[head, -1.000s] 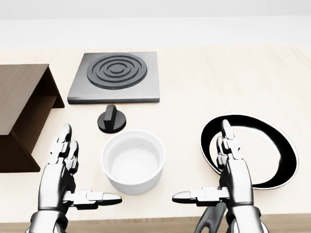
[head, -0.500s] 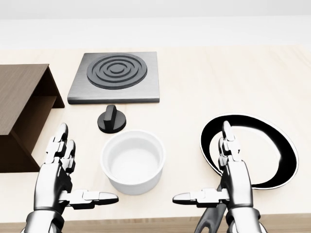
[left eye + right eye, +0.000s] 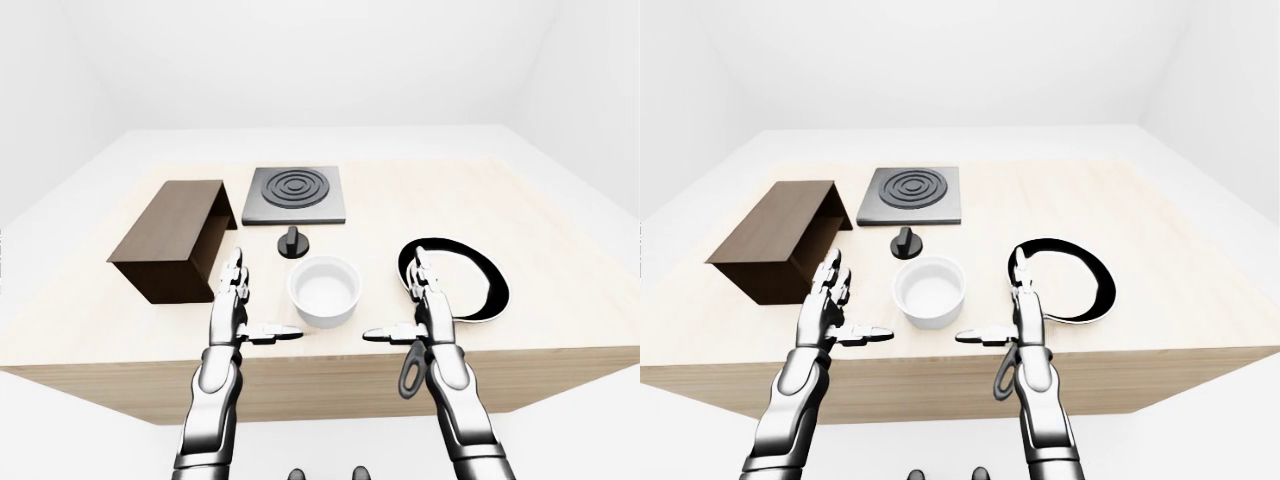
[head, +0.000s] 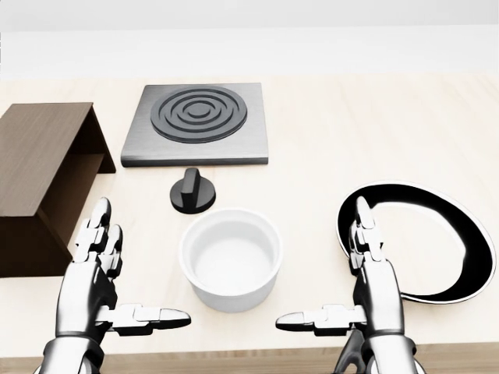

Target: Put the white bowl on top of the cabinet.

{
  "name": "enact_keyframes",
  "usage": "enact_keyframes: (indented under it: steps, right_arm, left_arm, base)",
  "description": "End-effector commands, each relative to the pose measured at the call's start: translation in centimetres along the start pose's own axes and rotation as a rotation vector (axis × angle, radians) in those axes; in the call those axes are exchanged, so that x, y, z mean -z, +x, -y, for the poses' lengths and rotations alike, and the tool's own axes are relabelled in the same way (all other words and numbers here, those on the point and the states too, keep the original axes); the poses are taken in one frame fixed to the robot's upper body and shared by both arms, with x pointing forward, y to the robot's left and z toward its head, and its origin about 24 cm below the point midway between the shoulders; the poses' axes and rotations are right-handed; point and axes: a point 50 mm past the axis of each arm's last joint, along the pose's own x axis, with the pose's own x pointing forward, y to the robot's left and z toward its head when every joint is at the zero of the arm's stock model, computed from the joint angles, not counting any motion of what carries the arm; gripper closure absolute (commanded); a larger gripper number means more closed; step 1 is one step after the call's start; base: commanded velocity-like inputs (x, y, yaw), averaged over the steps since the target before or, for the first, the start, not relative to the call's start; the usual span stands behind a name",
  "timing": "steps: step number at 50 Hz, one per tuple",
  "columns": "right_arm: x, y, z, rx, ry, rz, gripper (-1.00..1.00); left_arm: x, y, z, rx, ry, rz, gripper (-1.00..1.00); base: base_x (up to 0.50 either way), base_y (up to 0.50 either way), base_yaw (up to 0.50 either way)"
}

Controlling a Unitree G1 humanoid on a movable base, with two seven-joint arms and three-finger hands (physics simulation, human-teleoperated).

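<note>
Robot hand left [image 4: 97,288] and robot hand right [image 4: 374,292] released, flanking white bowl [image 4: 231,258]; not yet grasped, cabinet [image 4: 43,175] top bare.

So the round white bowl with tall straight sides [image 4: 231,259] is sitting upright on the light wood tabletop, low in the middle of the head view, and it's empty, just plain white inside. The dark brown wooden cabinet [image 4: 40,168] is off at the left edge of that view, well apart from the bowl. It's a low boxy thing with a flat top and an open side facing the bowl, with a shelf showing inside. Bowl's not on it yet.
</note>
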Motion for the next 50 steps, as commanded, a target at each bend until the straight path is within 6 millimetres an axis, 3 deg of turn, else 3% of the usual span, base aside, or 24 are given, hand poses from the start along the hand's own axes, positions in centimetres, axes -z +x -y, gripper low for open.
enact_keyframes:
  steps: [1,29,47,50]
  right_arm:
    - [0.1,0.0,0.0,-0.003,0.002,-0.002,-1.00]
    - [-0.1,-0.4,-0.3,-0.038,0.002,0.006,-1.00]
    - [-0.3,0.5,1.0,0.027,-0.010,-0.021,-1.00]
    - [-0.3,0.6,1.2,0.032,-0.003,-0.023,-1.00]
  left_arm:
    - [0.0,0.0,0.0,0.002,0.001,-0.001,-1.00]
    - [0.7,0.4,0.8,0.029,0.014,-0.028,-1.00]
    - [-0.1,1.3,4.5,0.072,0.213,-0.030,-1.00]
    - [-0.1,2.0,5.4,0.044,0.310,-0.016,-1.00]
  base:
    - [0.00,0.25,0.00]
    - [0.00,0.17,0.00]
    - [0.00,0.00,0.00]
    - [0.00,0.00,0.00]
